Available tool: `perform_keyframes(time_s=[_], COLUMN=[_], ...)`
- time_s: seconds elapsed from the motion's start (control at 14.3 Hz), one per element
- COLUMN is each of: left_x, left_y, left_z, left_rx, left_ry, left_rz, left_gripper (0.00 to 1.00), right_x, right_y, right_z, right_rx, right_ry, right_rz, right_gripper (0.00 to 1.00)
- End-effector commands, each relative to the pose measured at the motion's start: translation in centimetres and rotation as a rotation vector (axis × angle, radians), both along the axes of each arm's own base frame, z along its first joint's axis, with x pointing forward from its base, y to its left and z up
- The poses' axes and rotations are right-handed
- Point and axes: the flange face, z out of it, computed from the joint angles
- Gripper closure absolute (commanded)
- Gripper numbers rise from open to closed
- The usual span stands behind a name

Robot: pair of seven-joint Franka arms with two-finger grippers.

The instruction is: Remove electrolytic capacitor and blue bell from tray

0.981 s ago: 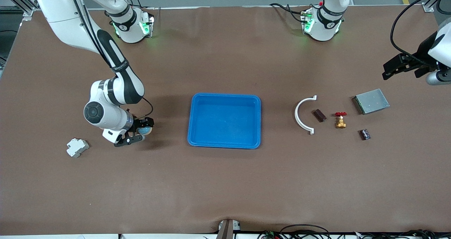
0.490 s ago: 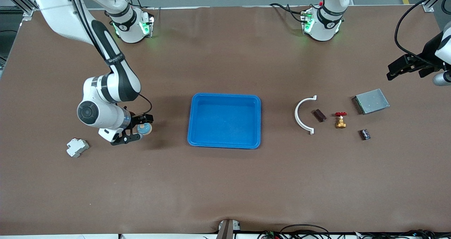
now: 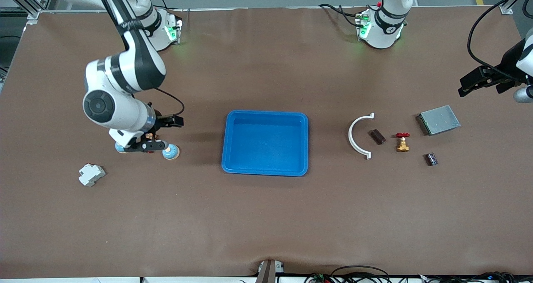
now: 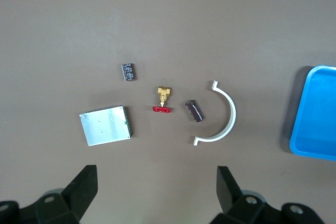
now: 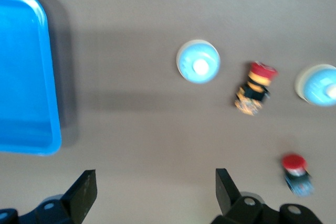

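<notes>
A light blue bell (image 3: 170, 152) sits on the table between the blue tray (image 3: 266, 113) and the right arm's end; it also shows in the right wrist view (image 5: 198, 61). A second bell (image 5: 320, 83) lies beside it, partly hidden under the right hand in the front view (image 3: 120, 149). My right gripper (image 3: 160, 133) hangs open and empty above the first bell; its own view (image 5: 156, 182) shows bare table between the fingers. The capacitor (image 3: 431, 159), small and dark, lies toward the left arm's end and shows in the left wrist view (image 4: 128, 72). My left gripper (image 3: 479, 81) is open, raised over the table's end (image 4: 156, 182).
Near the capacitor lie a brass valve with a red handle (image 3: 402, 142), a brown block (image 3: 377, 136), a white curved clip (image 3: 358, 137) and a metal box (image 3: 439, 119). A white part (image 3: 91, 174) lies at the right arm's end. Two small toy figures with red tops lie by the bells.
My right arm has risen from the table; the bell that stood between its fingers stays on the table. My left gripper has drifted slightly toward the table's end.
</notes>
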Motion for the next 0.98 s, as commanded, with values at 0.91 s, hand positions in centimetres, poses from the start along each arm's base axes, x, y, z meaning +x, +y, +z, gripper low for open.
perform_keyframes(time_s=[0.91], left_x=[-1.2], left_y=[-1.4], left_z=[1.5], left_rx=[-0.021], left_ry=[-0.001], left_rz=[-0.047], left_gripper=[0.0], right_x=[-3.9], right_y=[-20.7], right_z=[24.2], right_rx=[-0.009], right_ry=[-0.153], right_rz=[-0.071], right_gripper=[0.0])
